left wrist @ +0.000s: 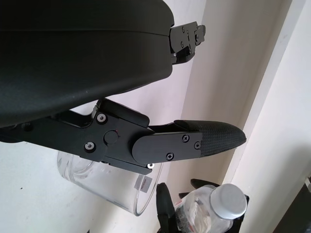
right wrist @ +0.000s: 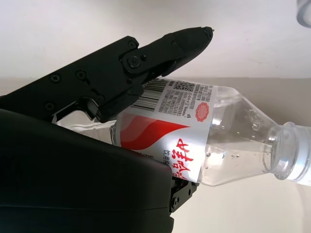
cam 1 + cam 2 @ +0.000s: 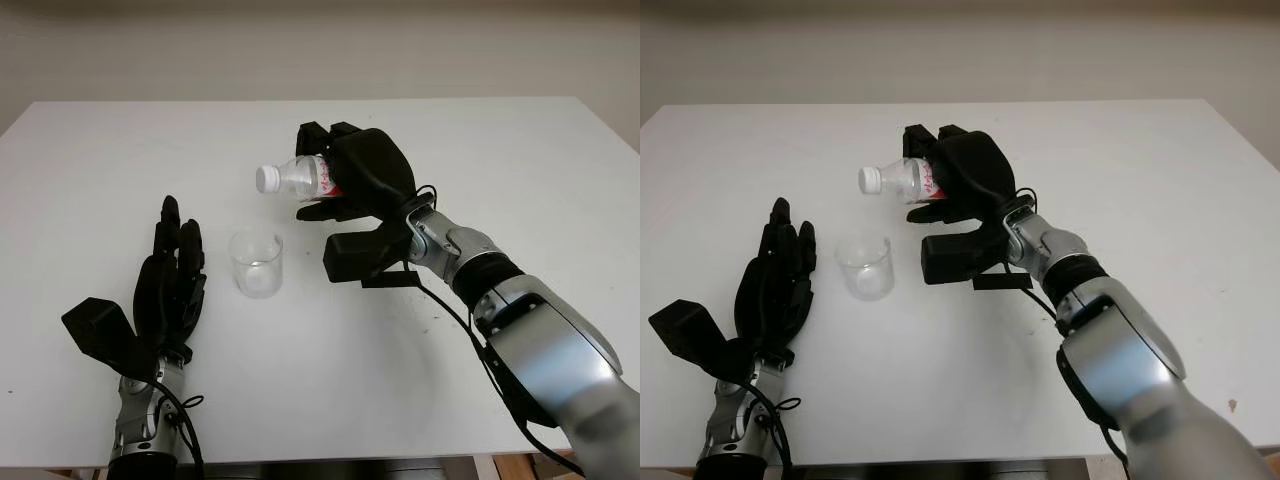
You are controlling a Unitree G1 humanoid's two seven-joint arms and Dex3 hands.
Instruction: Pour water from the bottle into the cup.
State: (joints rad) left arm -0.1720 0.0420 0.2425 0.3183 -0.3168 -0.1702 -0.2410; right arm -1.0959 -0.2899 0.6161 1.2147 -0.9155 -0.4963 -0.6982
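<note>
Left eye view: my right robot hand (image 3: pixel 345 185) is closed around the clear plastic water bottle with a red-and-white label and white cap (image 3: pixel 297 178), holding it above the white table (image 3: pixel 520 180). The bottle lies nearly horizontal, its cap pointing toward my left side, with the neck above and slightly behind the clear plastic cup (image 3: pixel 256 262). The cap is on. The cup stands upright on the table, between my two hands and apart from both. My left robot hand (image 3: pixel 170 280) is open, holds nothing, and sits just beside the cup on its left. In the right wrist view, my fingers (image 2: pixel 146 58) wrap across the label, and water is visible inside the bottle.
</note>
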